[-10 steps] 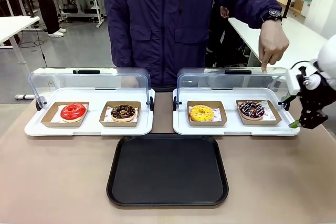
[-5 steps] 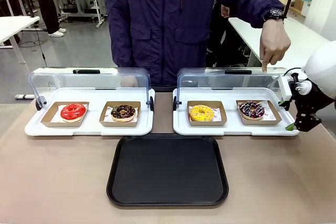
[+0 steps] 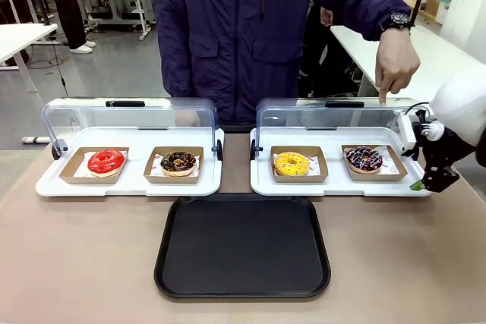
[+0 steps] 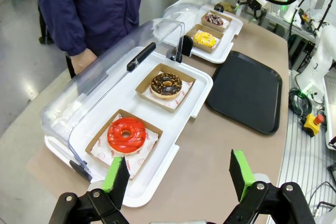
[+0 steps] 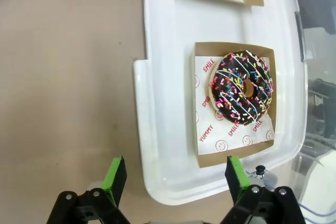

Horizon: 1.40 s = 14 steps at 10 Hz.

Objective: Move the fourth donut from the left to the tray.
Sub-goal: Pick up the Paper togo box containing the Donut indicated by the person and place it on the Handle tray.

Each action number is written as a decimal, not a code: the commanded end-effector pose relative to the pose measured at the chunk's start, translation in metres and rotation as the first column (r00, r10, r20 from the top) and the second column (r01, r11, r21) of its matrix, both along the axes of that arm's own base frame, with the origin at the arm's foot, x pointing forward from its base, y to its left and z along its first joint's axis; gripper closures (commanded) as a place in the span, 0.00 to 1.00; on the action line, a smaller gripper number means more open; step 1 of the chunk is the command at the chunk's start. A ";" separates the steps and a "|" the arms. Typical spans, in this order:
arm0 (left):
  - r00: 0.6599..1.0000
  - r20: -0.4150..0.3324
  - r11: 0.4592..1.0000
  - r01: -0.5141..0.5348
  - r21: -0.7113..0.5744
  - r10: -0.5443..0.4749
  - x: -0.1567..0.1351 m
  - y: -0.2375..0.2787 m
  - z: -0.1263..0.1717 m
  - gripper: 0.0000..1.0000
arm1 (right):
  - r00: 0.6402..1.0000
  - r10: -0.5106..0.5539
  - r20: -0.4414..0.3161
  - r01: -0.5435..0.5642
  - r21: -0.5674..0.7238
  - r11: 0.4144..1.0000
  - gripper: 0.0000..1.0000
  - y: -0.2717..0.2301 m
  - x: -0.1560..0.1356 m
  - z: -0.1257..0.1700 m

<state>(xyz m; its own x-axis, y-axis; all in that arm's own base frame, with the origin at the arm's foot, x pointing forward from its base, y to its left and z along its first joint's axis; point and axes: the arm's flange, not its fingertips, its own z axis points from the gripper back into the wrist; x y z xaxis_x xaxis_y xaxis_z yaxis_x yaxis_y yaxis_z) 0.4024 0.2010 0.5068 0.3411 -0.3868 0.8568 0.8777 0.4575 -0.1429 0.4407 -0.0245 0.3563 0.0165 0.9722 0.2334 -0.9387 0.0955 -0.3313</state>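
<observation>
**A:** How was the right pincer [image 5: 175,174] set?

**B:** Its jaws were spread wide, with nothing between the green pads. It hung at the right end of the counter [image 3: 91,256], just off the near right corner of the right white tray [image 3: 334,185].

**A:** And the sprinkled donut [image 5: 241,86]?

**B:** It sat in its cardboard holder [image 5: 205,148] at the right end of that white tray, just left of the pincer and apart from it. The clear lid [image 3: 326,115] stood raised behind it. A yellow donut [image 3: 291,163] lay in its own holder to the left on the same tray.

**A:** Was the person doing anything?

**B:** The person stood at the far side. One hand [image 3: 395,62] pointed a finger down at the lid, behind the sprinkled donut.

**A:** Where was the black tray [image 3: 243,246]?

**B:** It lay flat at the near middle of the counter, just in front of the gap between the two white trays.

**A:** And the left pincer [image 4: 178,171]?

**B:** It was spread too and gripped nothing. It hovered over the left end of the counter, near the left white tray [image 4: 157,169] with the red donut [image 4: 126,135].
</observation>
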 end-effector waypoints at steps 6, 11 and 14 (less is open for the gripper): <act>1.000 0.017 1.000 0.008 -0.009 -0.008 0.000 0.000 0.002 0.00 | 1.000 -0.003 0.016 0.004 -0.068 0.998 0.00 0.004 0.050 -0.030; 1.000 0.017 1.000 0.008 -0.009 -0.008 0.000 0.000 0.002 0.00 | 1.000 -0.002 -0.015 0.001 -0.075 0.997 0.00 0.006 0.063 -0.044; 1.000 0.017 1.000 0.008 -0.009 -0.008 0.000 0.000 0.002 0.00 | 0.999 -0.017 -0.029 0.015 -0.073 0.997 0.00 0.004 0.068 -0.048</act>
<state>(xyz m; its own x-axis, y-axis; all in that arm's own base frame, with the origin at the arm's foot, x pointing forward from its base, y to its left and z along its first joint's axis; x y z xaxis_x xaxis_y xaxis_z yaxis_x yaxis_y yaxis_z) 0.4023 0.2012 0.5069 0.3411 -0.3867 0.8568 0.8777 0.4575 -0.1430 0.5016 -0.0201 0.3055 0.0265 0.9857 0.1664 -0.9499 0.0766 -0.3029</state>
